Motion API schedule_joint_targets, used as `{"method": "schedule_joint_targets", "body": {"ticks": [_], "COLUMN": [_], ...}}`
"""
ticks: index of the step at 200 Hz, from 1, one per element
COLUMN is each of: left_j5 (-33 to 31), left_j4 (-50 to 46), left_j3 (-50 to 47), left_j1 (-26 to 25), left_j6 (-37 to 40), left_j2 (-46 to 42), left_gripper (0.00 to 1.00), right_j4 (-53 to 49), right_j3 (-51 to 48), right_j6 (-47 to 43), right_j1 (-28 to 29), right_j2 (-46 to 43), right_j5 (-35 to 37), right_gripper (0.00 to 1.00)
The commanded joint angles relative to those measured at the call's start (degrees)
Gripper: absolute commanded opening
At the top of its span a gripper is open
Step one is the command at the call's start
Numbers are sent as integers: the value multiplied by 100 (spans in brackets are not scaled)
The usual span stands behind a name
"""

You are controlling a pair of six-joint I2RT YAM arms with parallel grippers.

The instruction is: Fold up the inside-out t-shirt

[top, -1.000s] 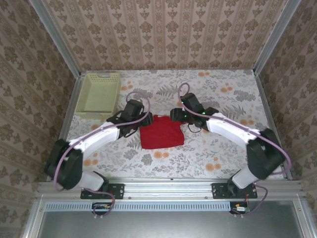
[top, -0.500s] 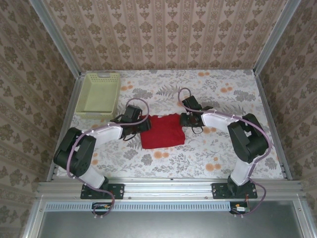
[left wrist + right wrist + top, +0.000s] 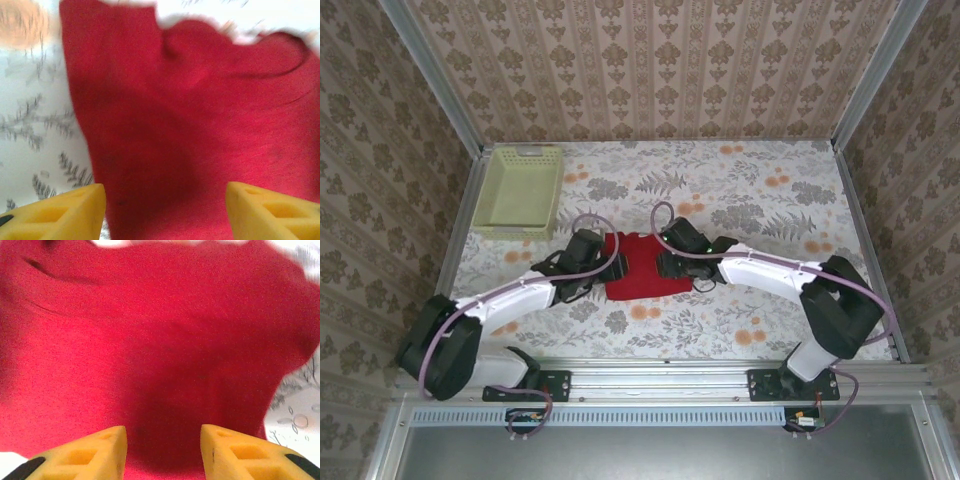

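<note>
Left gripper (image 3: 165, 200) over t-shirt (image 3: 642, 270); basket (image 3: 518, 150) apart.

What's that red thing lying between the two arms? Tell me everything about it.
It is a plain red t-shirt of soft, wrinkly cloth, no print visible, spread out in a rough rectangle lying flat on the flowered table. Creases show up close. The left gripper and right gripper sit over its two sides, jaws apart; contact is unclear.

The plain red t-shirt (image 3: 642, 268) lies flat, spread out in a roughly rectangular shape with soft creases across its top. It is well apart from the pale green perforated basket (image 3: 520, 190), nearer and to its right.
</note>
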Motion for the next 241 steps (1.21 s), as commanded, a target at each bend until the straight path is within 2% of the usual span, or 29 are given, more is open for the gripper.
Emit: {"method": "schedule_joint_targets", "body": {"ticks": [1, 27, 50, 82, 110, 126, 148, 171, 193, 222, 241], "left_j5": [191, 191, 89, -561, -1024, -1034, -1057, -1065, -975, -902, -921], "left_j4": [262, 2, -521, -1650, -2259, -2507, -2707, -2834, -2842, -2793, -2807], "left_j3": [-133, -276, -361, -190, -206, -207, -190, -161, -212, -338, -370], "left_j1": [30, 267, 542, 661, 889, 1154, 1442, 1525, 1542, 1564, 1579], "left_j6": [-117, 16, 184, 457, 377, 236, 174, 226, 253, 254, 295], "left_j2": [191, -216, -1043, -2319, -3411, -4056, -4766, -4942, -4860, -4848, -4845], "left_gripper": [64, 64, 66, 71, 73, 74, 76, 79, 80, 81, 82], "right_j4": [47, -180, -441, -920, -1222, -1613, -1907, -2040, -2035, -2001, -1687], "right_j3": [-228, -243, -144, 336, 863, 1305, 1829, 2224, 2434, 2416, 2161], "right_j6": [168, -37, -185, -300, -43, 70, 231, 211, 130, -90, -627], "right_j1": [-185, -291, -267, 256, 802, 1150, 1317, 1257, 961, 263, -288], "right_j2": [237, -3, -449, -697, -46, 539, 1296, 1848, 2175, 2368, 2288], "right_j5": [216, 380, 555, 1078, 1269, 1692, 1783, 1825, 1677, 1467, 1170], "right_gripper": [48, 52, 55, 66, 75, 80, 85, 89, 91, 91, 90]}}
